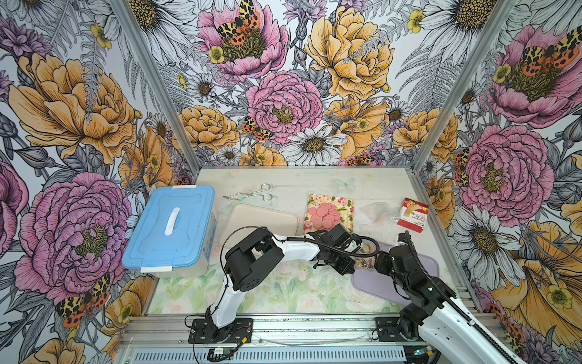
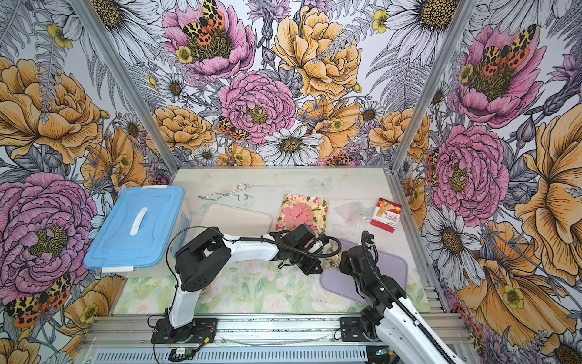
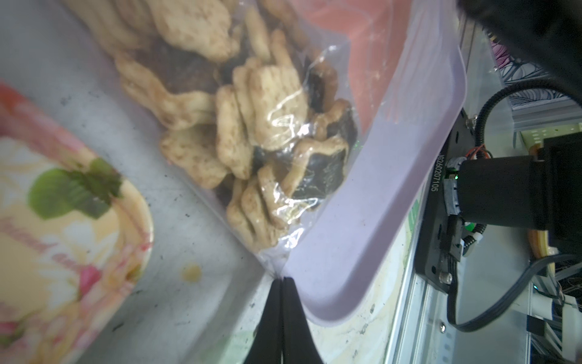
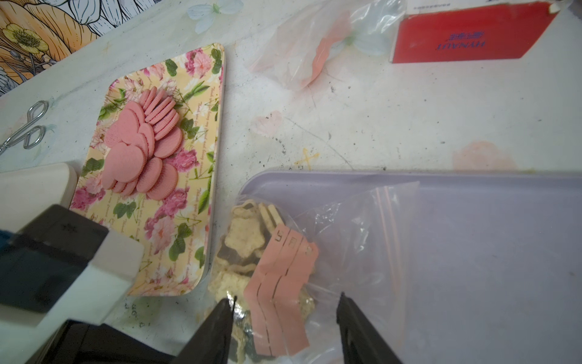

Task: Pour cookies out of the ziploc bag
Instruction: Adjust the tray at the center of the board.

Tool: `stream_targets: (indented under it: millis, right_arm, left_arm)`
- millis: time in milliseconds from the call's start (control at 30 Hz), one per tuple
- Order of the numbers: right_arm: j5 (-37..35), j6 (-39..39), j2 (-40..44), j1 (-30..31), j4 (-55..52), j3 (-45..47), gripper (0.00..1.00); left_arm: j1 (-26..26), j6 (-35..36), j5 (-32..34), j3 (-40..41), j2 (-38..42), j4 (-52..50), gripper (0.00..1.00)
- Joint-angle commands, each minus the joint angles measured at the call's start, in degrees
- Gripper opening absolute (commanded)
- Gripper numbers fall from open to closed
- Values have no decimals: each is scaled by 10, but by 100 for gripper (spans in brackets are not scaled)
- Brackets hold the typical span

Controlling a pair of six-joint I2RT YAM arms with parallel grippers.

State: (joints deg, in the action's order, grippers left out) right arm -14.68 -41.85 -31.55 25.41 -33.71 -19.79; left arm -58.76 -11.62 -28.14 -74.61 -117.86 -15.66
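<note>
A corner pinch that could let go

Our left hand (image 3: 281, 293) is clamped shut on one corner of the ziploc bag (image 4: 346, 252), and our right hand (image 4: 286, 297) gapes open astride it. The cookies (image 3: 261, 104) sit inside, across the rim of the lavender tray (image 4: 488, 252). If the film slips as we tip, they may spill onto the desk (image 4: 378, 126).

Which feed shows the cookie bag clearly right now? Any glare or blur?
Left wrist view: glare streaks on the ziploc bag cross the star cookies, and the floral tray is badly blurred. Right wrist view: bag and pink label sharp, only the left arm close by soft. In both top views that arm and the right arm hide most of the bag.
</note>
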Motion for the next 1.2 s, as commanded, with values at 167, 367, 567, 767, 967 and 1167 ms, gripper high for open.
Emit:
stream_targets:
  millis: [167,367,567,767,967,1167]
  right_arm:
    - [6,12,8,-4,17,1,57]
    - [-5,3,16,-4,15,3,56]
    - [-27,-6,37,-7,8,6,57]
    - [-42,-15,23,-53,11,2,58]
    - [-16,-25,11,-118,13,3,59]
    - [68,-36,0,-197,44,26,58]
  left_arm:
    - [-8,18,40,8,32,11,0]
    - [-13,28,41,17,50,22,0]
    - [-41,40,97,-7,39,-16,24]
    - [-44,36,123,-34,10,-60,23]
    - [-47,46,169,-47,-5,-82,24]
    - [-50,53,183,-47,2,-85,25]
